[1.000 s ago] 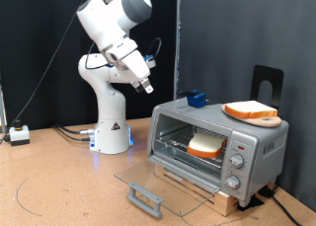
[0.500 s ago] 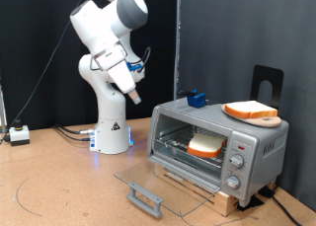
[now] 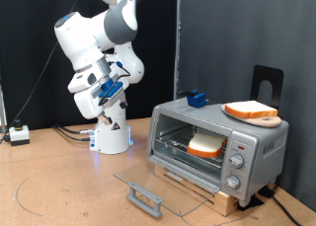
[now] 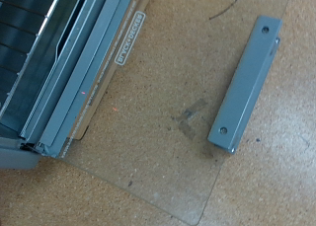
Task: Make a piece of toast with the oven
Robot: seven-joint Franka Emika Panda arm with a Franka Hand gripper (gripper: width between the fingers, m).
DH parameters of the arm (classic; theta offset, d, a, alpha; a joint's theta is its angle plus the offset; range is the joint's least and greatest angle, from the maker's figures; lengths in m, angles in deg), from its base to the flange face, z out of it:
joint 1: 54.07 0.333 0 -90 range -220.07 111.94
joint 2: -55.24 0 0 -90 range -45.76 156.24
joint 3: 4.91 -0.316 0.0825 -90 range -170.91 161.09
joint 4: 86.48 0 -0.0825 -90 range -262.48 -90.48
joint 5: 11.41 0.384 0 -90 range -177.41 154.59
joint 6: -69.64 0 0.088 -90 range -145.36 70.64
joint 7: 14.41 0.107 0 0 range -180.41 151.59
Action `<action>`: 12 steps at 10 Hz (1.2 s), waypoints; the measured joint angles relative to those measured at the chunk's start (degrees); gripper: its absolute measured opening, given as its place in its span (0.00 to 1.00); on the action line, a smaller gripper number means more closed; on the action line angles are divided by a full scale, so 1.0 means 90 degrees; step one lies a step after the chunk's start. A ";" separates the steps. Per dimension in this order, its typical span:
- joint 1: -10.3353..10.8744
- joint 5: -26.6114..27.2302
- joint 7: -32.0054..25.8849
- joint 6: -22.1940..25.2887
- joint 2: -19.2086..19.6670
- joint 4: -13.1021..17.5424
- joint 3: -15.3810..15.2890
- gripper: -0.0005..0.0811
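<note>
The silver-grey oven (image 3: 255, 147) stands at the exterior view's right with its glass door (image 3: 163, 179) folded down flat and the bar handle (image 3: 144, 197) at the front. One piece of toast (image 3: 205, 144) lies inside on the wire rack. A second slice (image 3: 249, 111) lies on a wooden plate (image 3: 270, 121) on top of the oven. My gripper (image 3: 112, 89) is raised high at the exterior view's left, far from the oven, and holds nothing that shows. The wrist view shows the open door (image 4: 148, 117), its handle (image 4: 245, 82) and the oven's front edge (image 4: 59, 68), but no fingers.
A small blue object (image 3: 196, 99) sits on the oven's top and a black stand (image 3: 267, 84) rises behind the plate. The arm's base (image 3: 111, 135) stands at the back left, with cables (image 3: 67, 133) and a white box (image 3: 19, 134) further left.
The arm has swung away from the oven towards the exterior view's left, carrying the gripper lower and further left. The oven, its open door and both slices have not moved.
</note>
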 joint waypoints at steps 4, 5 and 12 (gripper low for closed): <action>-0.0075 0.0497 0.1898 0.0079 0.0402 0.0073 -0.0020 1.00; -0.0153 -0.0041 0.2228 0.0445 0.0735 0.0274 -0.0024 1.00; -0.0389 -0.0716 0.2443 0.1631 0.2181 0.1143 0.0152 1.00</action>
